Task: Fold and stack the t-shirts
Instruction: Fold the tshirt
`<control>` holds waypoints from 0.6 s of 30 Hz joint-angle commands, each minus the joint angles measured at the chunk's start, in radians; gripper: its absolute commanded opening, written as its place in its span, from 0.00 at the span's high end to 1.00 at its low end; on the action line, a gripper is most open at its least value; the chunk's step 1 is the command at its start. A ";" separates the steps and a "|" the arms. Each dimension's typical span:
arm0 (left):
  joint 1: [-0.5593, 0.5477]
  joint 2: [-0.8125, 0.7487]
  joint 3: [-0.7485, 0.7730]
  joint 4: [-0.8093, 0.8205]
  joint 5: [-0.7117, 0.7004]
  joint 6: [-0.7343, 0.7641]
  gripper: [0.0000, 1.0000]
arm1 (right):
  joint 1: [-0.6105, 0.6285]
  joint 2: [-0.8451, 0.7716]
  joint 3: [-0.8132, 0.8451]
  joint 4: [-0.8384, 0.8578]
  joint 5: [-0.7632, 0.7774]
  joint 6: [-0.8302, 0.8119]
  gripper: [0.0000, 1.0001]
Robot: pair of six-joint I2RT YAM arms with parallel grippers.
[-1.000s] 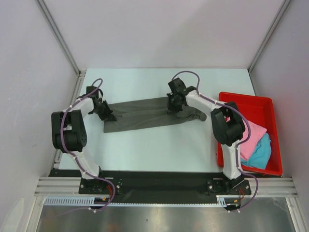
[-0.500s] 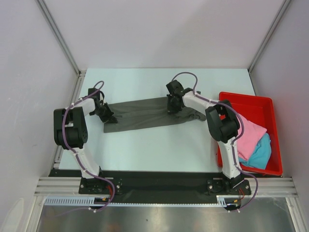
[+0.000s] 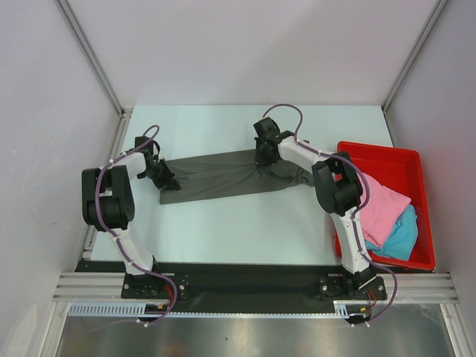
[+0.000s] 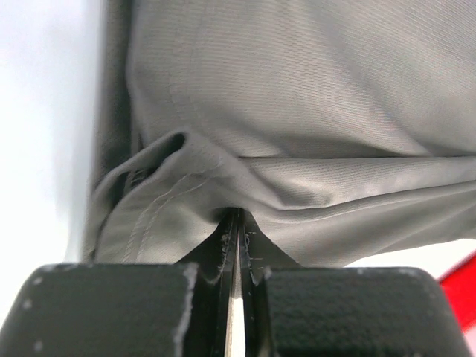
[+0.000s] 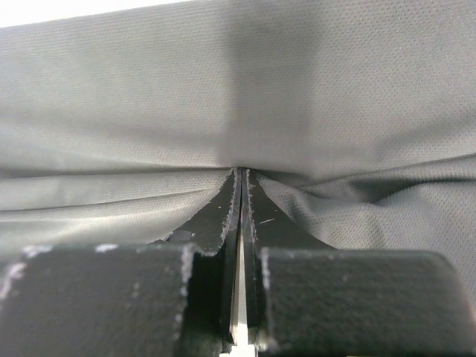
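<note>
Robotics lab, a boxed-in test cell. Pale table (image 3: 245, 223) closed in w/ plain white panels (image 3: 44, 111) on left, far & right, held by alu struts (image 3: 89, 56) at the far corners. Near edge: alu extrusion rail (image 3: 253, 285) & black base plate (image 3: 245, 271) w/ two small arms bolted on, left arm (image 3: 108, 204) & right arm (image 3: 338, 186), purple cables (image 3: 286, 110) looped along them. Slotted cable duct (image 3: 111, 309) & bare sheet metal (image 3: 245, 338) nearest. Red plastic tray (image 3: 379, 146) at table's right.
</note>
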 commanded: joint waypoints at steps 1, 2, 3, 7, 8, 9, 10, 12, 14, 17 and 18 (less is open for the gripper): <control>0.008 -0.068 -0.007 -0.028 -0.071 0.003 0.95 | -0.022 0.027 0.054 0.006 -0.004 -0.009 1.00; 0.007 -0.084 -0.003 -0.027 -0.071 0.009 0.94 | -0.022 0.029 0.056 -0.001 -0.010 -0.014 1.00; 0.005 -0.107 0.008 -0.030 -0.069 0.012 0.89 | -0.022 0.030 0.057 -0.006 -0.017 -0.032 1.00; -0.001 -0.130 0.045 -0.019 -0.023 0.022 0.76 | -0.021 0.008 0.064 -0.027 -0.035 -0.066 1.00; -0.004 -0.127 0.054 -0.016 -0.020 0.028 0.73 | -0.024 -0.003 0.073 -0.036 -0.037 -0.074 1.00; -0.009 -0.116 0.069 -0.004 -0.015 0.029 0.69 | -0.024 -0.008 0.082 -0.056 -0.035 -0.075 0.99; -0.007 -0.107 0.073 0.005 -0.005 0.029 0.69 | -0.024 -0.014 0.094 -0.072 -0.038 -0.078 0.97; -0.007 -0.053 0.094 -0.005 0.017 0.019 0.70 | -0.027 -0.025 0.151 -0.131 -0.044 -0.080 0.93; -0.007 -0.006 0.097 0.002 0.021 0.014 0.72 | -0.031 -0.037 0.207 -0.212 -0.038 -0.072 0.81; -0.009 0.040 0.108 0.002 -0.003 0.022 0.76 | -0.056 -0.087 0.219 -0.308 -0.027 -0.066 0.64; -0.007 0.036 0.109 0.002 -0.005 0.023 0.76 | -0.077 -0.126 0.208 -0.331 -0.023 -0.063 0.59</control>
